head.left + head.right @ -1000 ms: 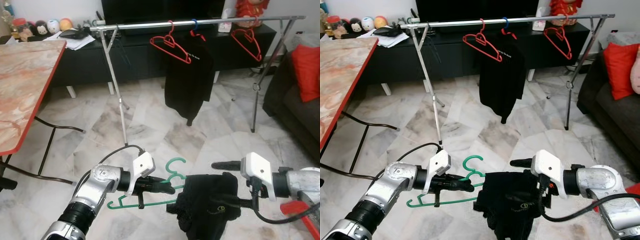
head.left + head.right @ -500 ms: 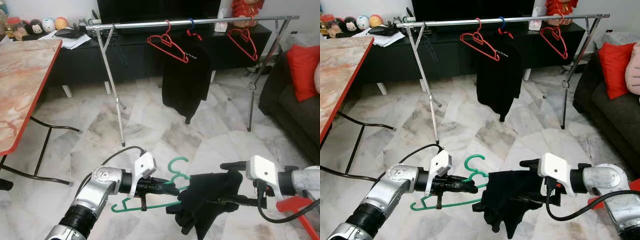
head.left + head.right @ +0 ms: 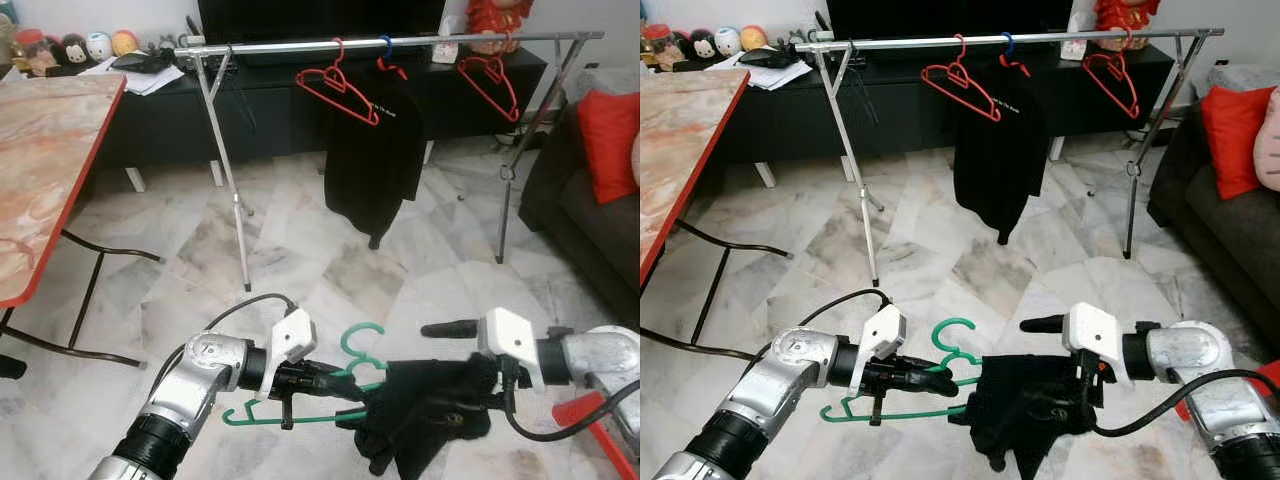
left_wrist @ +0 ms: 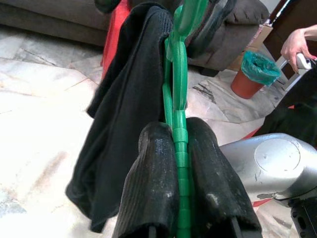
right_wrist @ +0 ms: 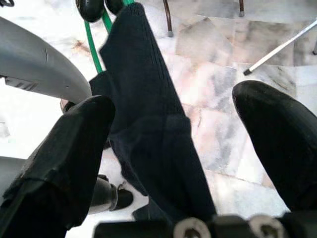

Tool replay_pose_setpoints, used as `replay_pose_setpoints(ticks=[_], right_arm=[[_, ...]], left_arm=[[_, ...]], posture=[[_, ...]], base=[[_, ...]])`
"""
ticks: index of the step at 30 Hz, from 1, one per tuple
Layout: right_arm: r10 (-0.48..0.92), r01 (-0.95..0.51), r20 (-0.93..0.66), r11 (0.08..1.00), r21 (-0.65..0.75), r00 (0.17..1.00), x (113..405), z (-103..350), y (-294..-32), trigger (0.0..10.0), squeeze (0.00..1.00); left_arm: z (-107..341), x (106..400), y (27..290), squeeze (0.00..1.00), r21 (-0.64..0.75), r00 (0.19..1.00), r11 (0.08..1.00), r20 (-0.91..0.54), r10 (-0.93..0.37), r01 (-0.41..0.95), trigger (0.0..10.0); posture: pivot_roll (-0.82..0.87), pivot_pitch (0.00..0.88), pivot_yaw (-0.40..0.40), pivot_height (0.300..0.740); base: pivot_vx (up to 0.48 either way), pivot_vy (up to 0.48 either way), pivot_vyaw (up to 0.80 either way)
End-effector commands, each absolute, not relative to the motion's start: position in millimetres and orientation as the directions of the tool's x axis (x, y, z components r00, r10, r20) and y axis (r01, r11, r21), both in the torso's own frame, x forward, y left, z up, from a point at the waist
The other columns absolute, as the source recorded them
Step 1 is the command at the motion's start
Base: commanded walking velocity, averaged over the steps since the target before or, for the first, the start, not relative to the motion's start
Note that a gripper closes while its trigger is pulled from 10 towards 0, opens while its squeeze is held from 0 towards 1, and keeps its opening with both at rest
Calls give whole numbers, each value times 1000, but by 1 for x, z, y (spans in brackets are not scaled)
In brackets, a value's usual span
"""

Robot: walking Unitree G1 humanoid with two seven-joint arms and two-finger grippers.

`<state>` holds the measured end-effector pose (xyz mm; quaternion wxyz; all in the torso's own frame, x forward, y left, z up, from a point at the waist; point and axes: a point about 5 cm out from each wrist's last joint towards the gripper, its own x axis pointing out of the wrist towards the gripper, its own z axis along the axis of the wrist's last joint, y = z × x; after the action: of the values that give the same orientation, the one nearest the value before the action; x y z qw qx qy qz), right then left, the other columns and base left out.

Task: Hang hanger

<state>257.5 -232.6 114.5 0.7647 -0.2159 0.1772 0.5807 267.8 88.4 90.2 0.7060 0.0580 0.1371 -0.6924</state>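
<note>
the left gripper [image 4: 181,163] is clenched on a green plastic hanger [image 3: 345,372], held low over the marble floor, well short of the silver metal clothes rail [image 3: 400,42]. a black garment [image 3: 430,415] drapes over the hanger's far end. the right gripper [image 5: 173,129] is spread wide around that cloth without pinching it. loosely draped, the garment could slide off during the lift.
</note>
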Motion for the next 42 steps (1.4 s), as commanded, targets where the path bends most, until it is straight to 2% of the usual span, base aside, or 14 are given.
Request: replay_pose_setpoints(ticks=[1, 5, 6, 7, 8, 9, 10, 42], right_arm=[[816, -968, -519, 216, -130, 252, 260, 114, -230, 10000, 0], [818, -969, -519, 211, -129, 247, 261, 113, -229, 10000, 0], [819, -973, -525, 199, -118, 231, 261, 110, -228, 8353, 0], [819, -974, -527, 195, -114, 226, 261, 109, -228, 8353, 0], [819, -975, -528, 195, -111, 224, 261, 108, -228, 5725, 0], [819, -975, -528, 195, -111, 224, 261, 108, -228, 5725, 0], [811, -973, -537, 204, -109, 231, 262, 105, -229, 0, 0], [839, -977, -503, 206, -62, 209, 263, 92, -217, 0, 0]], left_arm=[[99, 267, 84, 0, -84, -23, -2, -243, -970, 996, 10000], [100, 266, 83, 0, -83, -25, -5, -242, -970, 997, 10000], [100, 266, 82, 0, -82, -24, -4, -242, -970, 997, 10000], [100, 266, 82, 0, -82, -23, -3, -242, -970, 997, 10000], [100, 266, 82, 0, -82, -23, -3, -242, -970, 997, 10000], [100, 266, 82, 0, -82, -23, -3, -242, -970, 997, 10000], [100, 266, 82, 0, -82, -24, -4, -241, -970, 997, 10000], [103, 265, 78, 0, -85, -38, -17, -242, -969, 996, 10000]], posture=[[-210, 55, -21, 740], [-208, 55, -21, 740], [-206, 54, -22, 740], [-206, 54, -22, 740], [-206, 55, -22, 740], [-206, 55, -22, 740], [-206, 54, -22, 740], [-199, 54, -22, 740]], base=[[0, 0, 0], [0, 0, 0], [0, 0, 0], [0, 0, 0], [0, 0, 0], [0, 0, 0], [0, 0, 0], [0, 0, 0]])
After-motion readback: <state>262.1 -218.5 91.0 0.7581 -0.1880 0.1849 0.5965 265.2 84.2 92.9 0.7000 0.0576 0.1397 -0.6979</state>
